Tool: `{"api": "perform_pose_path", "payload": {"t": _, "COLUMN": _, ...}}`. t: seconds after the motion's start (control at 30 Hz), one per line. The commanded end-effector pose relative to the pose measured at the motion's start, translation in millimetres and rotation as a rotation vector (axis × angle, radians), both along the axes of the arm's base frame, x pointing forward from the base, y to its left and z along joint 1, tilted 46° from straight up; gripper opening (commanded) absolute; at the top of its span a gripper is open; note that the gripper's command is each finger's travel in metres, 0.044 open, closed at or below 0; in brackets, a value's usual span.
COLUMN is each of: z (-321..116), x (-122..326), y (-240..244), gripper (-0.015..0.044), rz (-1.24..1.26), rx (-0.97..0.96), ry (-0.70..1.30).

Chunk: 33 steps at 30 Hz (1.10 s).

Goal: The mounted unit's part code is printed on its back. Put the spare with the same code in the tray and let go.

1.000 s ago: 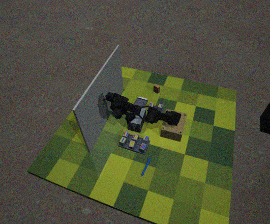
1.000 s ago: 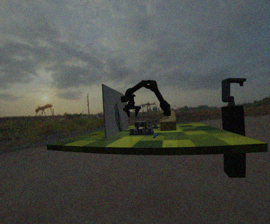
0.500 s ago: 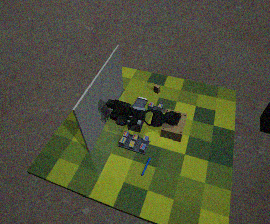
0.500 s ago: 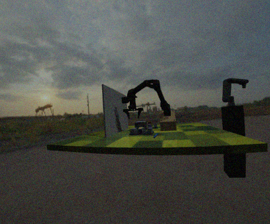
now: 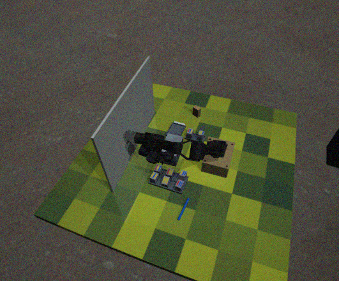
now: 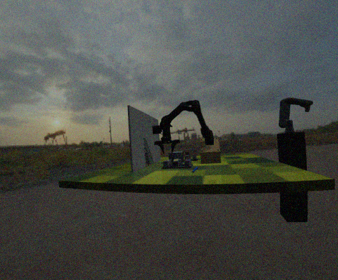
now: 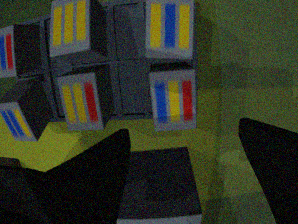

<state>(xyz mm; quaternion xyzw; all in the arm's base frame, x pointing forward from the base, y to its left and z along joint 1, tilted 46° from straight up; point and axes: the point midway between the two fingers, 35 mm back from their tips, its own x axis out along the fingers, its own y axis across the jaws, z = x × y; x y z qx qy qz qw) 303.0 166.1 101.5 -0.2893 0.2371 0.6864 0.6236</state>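
The grey mounted unit point(image 5: 174, 138) point(image 7: 159, 177) stands mid-table below the arm; no code shows on its visible faces. My gripper point(image 6: 168, 152) point(image 7: 186, 131) is open and empty, above the table, fingers pointing down. In the wrist view its fingertips are between the unit and the near spares. The spares rack point(image 5: 173, 188) point(image 7: 133, 94) holds several striped spares, including blue-yellow-red point(image 7: 173, 101), yellow-blue-yellow point(image 7: 170, 27), yellow-yellow-red point(image 7: 80, 102) and all-yellow point(image 7: 70, 25). A second rack behind holds two spares point(image 5: 189, 131). The flat grey tray point(image 5: 175, 129) looks empty.
A tall mirror-like panel point(image 5: 129, 112) point(image 6: 141, 137) stands left of the arm. The brown base box point(image 5: 214, 168) point(image 6: 211, 158) is on the right. A small brown block point(image 5: 196, 111) stands at the back; a blue stick point(image 5: 183, 209) lies in front. A black stand point(image 6: 292, 149) is beyond the table.
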Motion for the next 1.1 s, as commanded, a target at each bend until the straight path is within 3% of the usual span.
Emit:
{"api": "perform_pose_path", "payload": {"t": 0.0, "z": -1.8, "x": -1.3, "y": 2.0, "gripper": 0.0300, "rz": -0.002, "rx": 0.000, "ry": 0.004}}
{"api": "perform_pose_path", "payload": {"t": 1.07, "z": -37.2, "x": -1.9, "y": 38.4, "gripper": 0.0300, "rz": -0.002, "rx": -0.001, "ry": 0.004}}
